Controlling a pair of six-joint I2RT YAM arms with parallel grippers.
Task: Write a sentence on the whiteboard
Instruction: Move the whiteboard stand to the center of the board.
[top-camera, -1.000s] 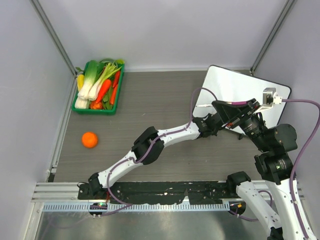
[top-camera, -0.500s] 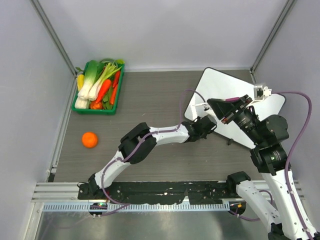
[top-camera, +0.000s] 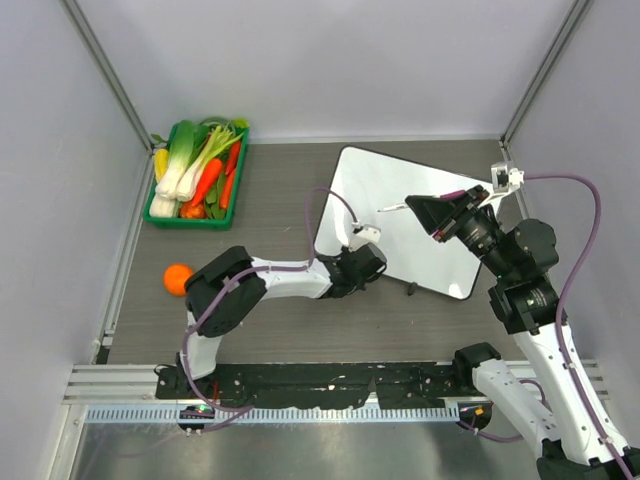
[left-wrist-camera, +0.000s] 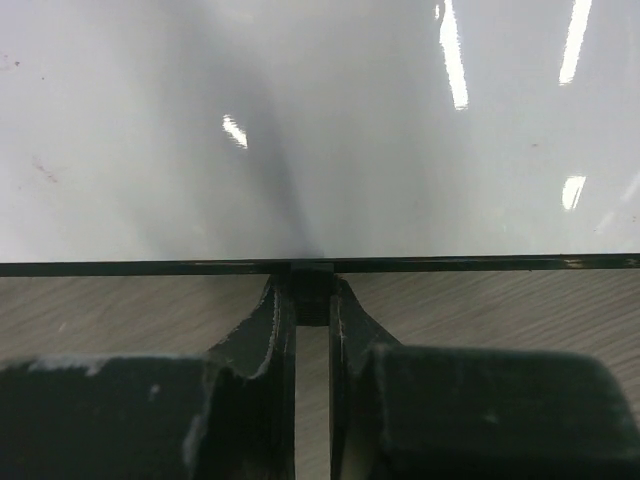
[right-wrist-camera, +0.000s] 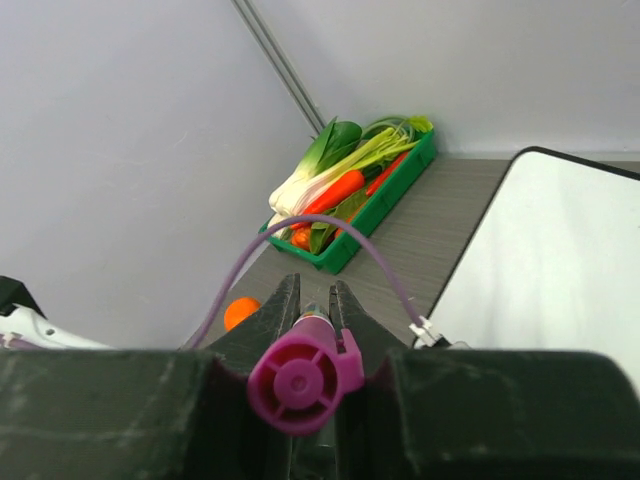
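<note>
The whiteboard (top-camera: 380, 185) lies askew, glossy white, thin black rim, rounded corners.

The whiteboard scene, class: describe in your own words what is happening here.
The left gripper is pinched shut on the near edge of the whiteboard. The right gripper grips a marker with a magenta end, held over the board. The board looks blank, so no writing is there yet.
</note>
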